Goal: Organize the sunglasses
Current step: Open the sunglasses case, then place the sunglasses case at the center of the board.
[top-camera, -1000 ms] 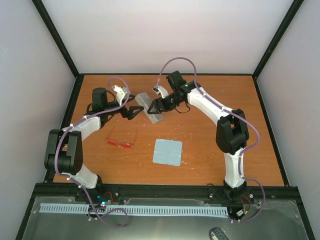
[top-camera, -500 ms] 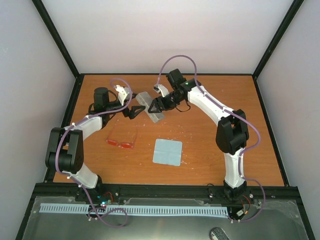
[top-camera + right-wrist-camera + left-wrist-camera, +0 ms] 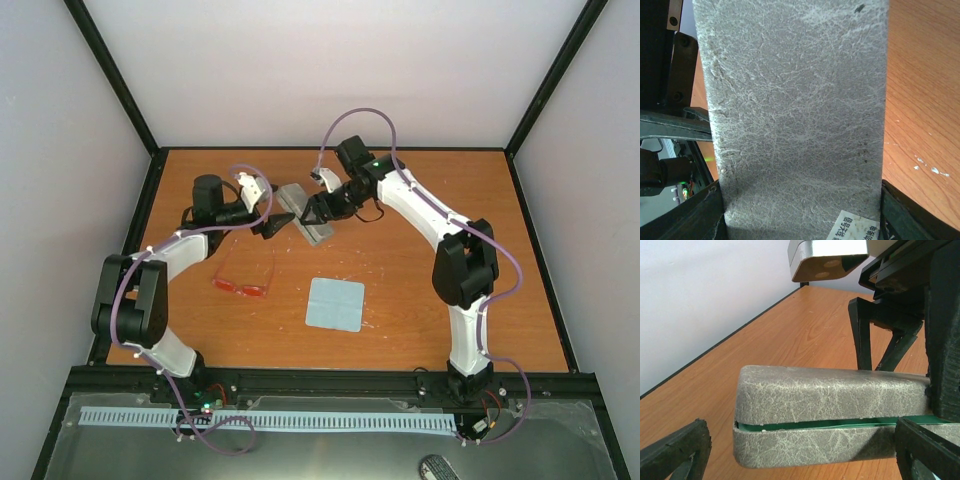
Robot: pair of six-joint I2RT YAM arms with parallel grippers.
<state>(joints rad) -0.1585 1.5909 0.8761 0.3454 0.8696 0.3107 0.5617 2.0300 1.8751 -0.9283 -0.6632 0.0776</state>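
Observation:
The sunglasses (image 3: 243, 286), red-orange with reddish lenses, lie on the table left of centre, apart from both grippers. A grey case (image 3: 305, 214) sits behind them, its lid down with a thin green seam showing (image 3: 840, 423). My right gripper (image 3: 314, 211) is shut across the case's width, the case (image 3: 800, 115) filling the space between its fingers (image 3: 702, 212). My left gripper (image 3: 277, 223) stands open at the seam side of the case. One of its fingertips (image 3: 675, 450) is clear of the case's end, the other (image 3: 930, 447) in front of it.
A light blue square cloth (image 3: 335, 303) lies flat near the table's middle, right of the sunglasses. Black frame rails run along the table's edges, and white walls close the back and both sides.
My left gripper has moved right, closer to the case. The right gripper keeps its hold and has barely shifted. Sunglasses and cloth have not moved.

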